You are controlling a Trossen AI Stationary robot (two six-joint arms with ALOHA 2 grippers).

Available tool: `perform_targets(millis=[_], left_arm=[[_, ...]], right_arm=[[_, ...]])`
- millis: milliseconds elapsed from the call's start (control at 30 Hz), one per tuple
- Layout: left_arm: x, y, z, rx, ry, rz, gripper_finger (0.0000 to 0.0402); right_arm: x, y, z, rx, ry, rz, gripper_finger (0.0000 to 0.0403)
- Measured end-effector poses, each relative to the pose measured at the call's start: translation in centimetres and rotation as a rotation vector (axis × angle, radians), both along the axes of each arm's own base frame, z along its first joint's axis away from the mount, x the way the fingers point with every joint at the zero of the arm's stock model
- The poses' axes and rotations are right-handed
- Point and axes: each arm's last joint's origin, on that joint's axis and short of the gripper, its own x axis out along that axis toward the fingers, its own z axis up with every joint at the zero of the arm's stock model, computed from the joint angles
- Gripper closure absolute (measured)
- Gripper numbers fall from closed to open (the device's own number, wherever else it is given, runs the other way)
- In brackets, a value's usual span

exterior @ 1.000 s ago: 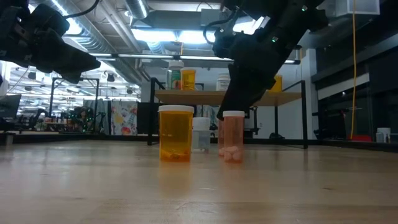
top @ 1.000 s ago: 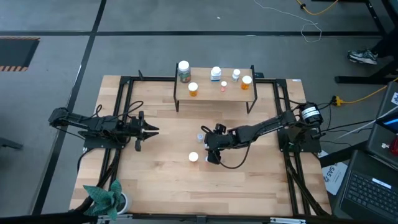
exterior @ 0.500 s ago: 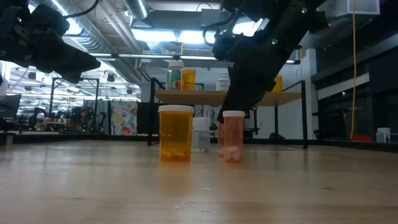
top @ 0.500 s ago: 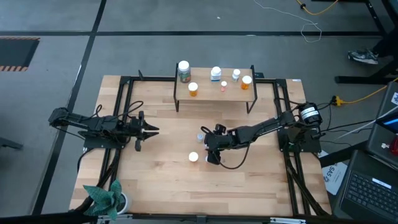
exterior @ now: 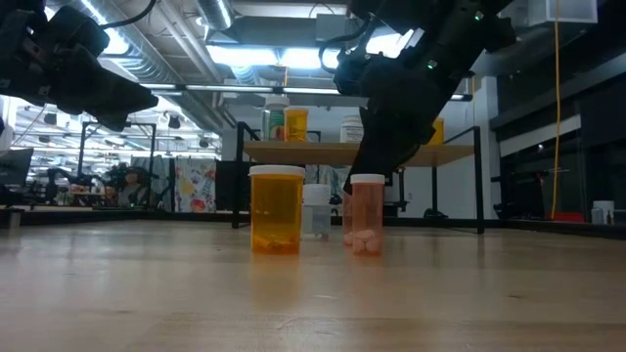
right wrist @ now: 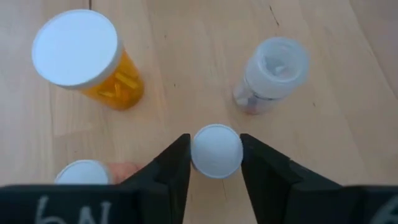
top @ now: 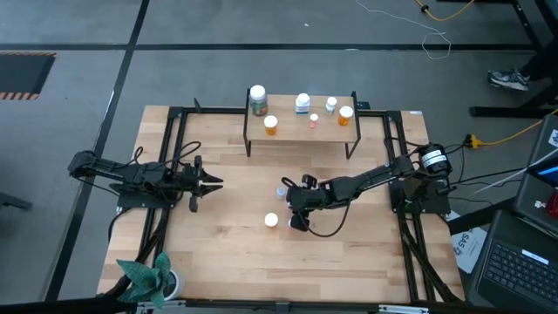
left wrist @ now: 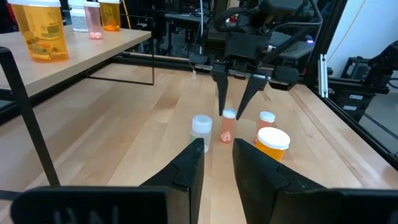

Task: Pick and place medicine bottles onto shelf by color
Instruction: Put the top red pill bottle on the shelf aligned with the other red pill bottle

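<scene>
A small pinkish bottle (left wrist: 227, 124) with a white cap stands upright on the tabletop near the middle. My right gripper (right wrist: 215, 145) is over it, shut on its cap. Around it stand an orange bottle (right wrist: 84, 59), a clear bottle (right wrist: 272, 73) and another small pinkish bottle (right wrist: 87, 173), each on its base. The shelf (top: 301, 129) at the far middle carries several bottles, among them a green one (top: 258, 102) and two orange ones. My left gripper (top: 214, 182) hovers slightly open over the table's left part, pointing level, with nothing in it. My right gripper pinches the small bottle's white cap (right wrist: 216, 153) by its rim between the two fingers (left wrist: 220, 99). The fingers slant down onto it from the table's right side. The bottle stands upright with its base on the table.
Black frame rails (top: 174, 139) run along the table's left and right sides. A green plant-like thing (top: 148, 273) sits at the near left corner. Bare wood lies between the bottles and the shelf's black legs (top: 352, 144).
</scene>
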Motion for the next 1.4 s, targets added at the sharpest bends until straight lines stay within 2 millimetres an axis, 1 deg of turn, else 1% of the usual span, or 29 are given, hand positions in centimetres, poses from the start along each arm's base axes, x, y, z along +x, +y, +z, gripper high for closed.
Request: perform_targets(millis=[100,267,367,467,567,700,800,933,1067,1133,1200,1300,1400], left_arm=[[0.0,0.0,0.0,0.0,0.0,0.0,0.0321],[0.0,0.0,0.0,0.0,0.0,0.0,0.0321],[0.0,0.0,0.0,0.0,0.0,0.0,0.0321],[0.0,0.0,0.0,0.0,0.0,0.0,0.0321],[0.0,0.0,0.0,0.0,0.0,0.0,0.0321],[0.0,0.0,0.0,0.001,0.001,0.0,0.0321],[0.0,0.0,0.0,0.001,0.0,0.0,0.0321],[0.0,0.0,0.0,0.001,0.0,0.0,0.0321],[0.0,0.0,0.0,0.001,0.001,0.0,0.0321],[0.0,0.0,0.0,0.001,0.0,0.0,0.0321],[0.0,0.0,0.0,0.001,0.001,0.0,0.0321],[0.0,0.0,0.0,0.001,0.001,0.0,0.0321],[0.0,0.0,0.0,0.001,0.001,0.0,0.0321]], right_arm=[[0.0,0.0,0.0,0.002,0.0,-0.002,0.0278],[0.0,0.0,0.0,0.002,-0.003,-0.005,0.0278],[0.3,0.0,0.7,-0.011,-0.001,-0.006,0.0278],[0.9,0.0,2.7,-0.077,0.023,-0.008,0.0278],[1.2,-0.2,5.2,-0.169,0.083,-0.032,0.0279],[1.5,-1.0,9.3,-0.271,0.12,-0.099,0.0279],[1.7,-2.0,12.2,-0.338,0.102,-0.161,0.0279],[2.0,-4.5,15.7,-0.392,0.046,-0.272,0.0279],[2.3,-8.1,18.6,-0.381,-0.02,-0.37,0.028],[2.2,-10.2,19.6,-0.376,-0.04,-0.413,0.028],[1.9,-12.2,20.0,-0.379,-0.038,-0.455,0.028],[1.4,-15.0,20.0,-0.372,-0.015,-0.501,0.028],[1.1,-17.3,19.5,-0.27,-0.018,-0.497,0.028]])
